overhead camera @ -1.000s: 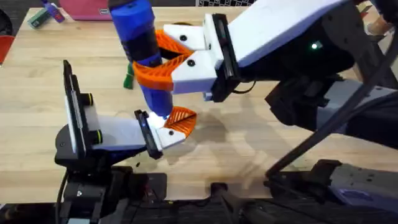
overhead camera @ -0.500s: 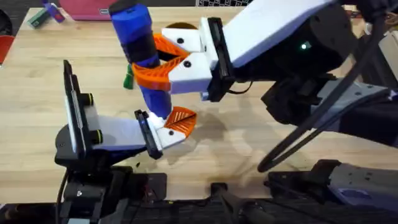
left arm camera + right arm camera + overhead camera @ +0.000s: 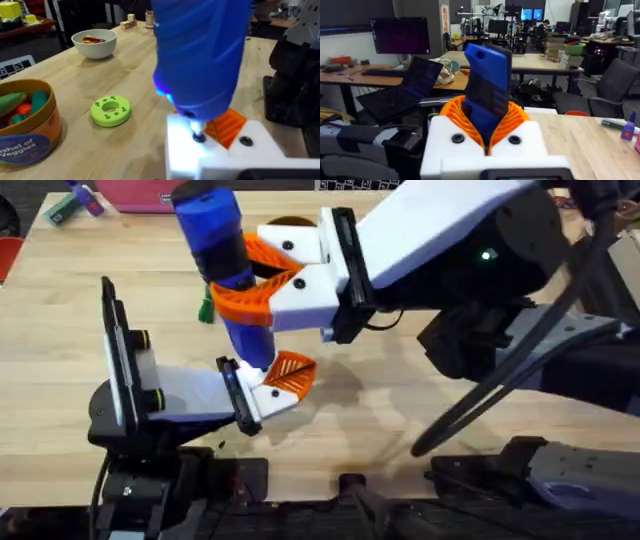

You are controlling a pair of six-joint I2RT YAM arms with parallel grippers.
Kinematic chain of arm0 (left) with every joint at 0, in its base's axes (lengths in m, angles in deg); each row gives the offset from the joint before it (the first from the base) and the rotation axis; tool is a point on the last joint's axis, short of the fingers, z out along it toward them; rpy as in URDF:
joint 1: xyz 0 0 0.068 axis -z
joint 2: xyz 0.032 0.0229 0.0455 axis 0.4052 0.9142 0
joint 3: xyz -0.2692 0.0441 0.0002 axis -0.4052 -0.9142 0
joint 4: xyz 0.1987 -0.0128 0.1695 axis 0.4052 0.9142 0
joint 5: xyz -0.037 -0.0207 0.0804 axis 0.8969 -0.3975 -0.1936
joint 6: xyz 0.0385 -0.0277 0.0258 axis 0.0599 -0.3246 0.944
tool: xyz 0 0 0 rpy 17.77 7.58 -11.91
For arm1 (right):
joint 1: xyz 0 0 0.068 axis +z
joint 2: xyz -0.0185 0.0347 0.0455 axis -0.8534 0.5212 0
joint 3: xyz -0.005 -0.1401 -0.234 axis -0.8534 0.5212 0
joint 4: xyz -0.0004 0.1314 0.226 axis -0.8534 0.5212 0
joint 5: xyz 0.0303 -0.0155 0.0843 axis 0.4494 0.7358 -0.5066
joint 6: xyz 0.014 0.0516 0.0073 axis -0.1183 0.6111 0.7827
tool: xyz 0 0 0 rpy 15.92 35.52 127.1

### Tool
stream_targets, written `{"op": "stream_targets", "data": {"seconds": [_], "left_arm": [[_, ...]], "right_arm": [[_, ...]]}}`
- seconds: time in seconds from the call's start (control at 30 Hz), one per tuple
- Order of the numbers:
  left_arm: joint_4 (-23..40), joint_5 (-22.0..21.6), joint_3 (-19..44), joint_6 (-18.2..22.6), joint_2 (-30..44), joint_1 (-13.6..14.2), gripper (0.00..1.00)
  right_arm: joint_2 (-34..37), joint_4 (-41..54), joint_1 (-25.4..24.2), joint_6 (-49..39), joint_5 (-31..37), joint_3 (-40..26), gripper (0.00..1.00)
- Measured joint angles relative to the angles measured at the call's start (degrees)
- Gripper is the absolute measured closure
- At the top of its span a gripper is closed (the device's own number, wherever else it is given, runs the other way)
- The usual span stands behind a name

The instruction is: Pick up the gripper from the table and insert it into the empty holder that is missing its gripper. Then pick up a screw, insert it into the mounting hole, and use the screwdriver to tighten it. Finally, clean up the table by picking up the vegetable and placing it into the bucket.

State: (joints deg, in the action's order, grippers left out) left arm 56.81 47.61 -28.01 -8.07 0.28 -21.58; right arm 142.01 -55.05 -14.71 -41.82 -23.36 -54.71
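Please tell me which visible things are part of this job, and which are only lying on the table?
Part of the job:
screwdriver, held by right gripper
orange gripper pad
holder
vegetable
bucket

Only lying about:
green disc
white bowl

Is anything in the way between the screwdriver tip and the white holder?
Nothing visible. The right gripper holds the blue screwdriver upright, its tip already down on the white holder beside the orange pad.
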Motion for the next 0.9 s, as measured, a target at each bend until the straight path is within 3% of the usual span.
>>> {"op": "stream_targets", "data": {"seconds": [0.37,0.67,0.9], "left_arm": [[0.0,0.0,0.0,0.0,0.0,0.0,0.995],[0.0,0.0,0.0,0.0,0.0,0.0,0.995],[0.0,0.0,0.0,0.0,0.0,0.0,0.995]], "right_arm": [[0.1,-0.3,0.1,0.0,-1.6,-0.5,0.978],[0.4,12.1,0.1,-2.8,-7.2,-12.5,0.978],[0.4,15.4,-0.2,-5.6,-7.8,-14.3,0.978]]}}
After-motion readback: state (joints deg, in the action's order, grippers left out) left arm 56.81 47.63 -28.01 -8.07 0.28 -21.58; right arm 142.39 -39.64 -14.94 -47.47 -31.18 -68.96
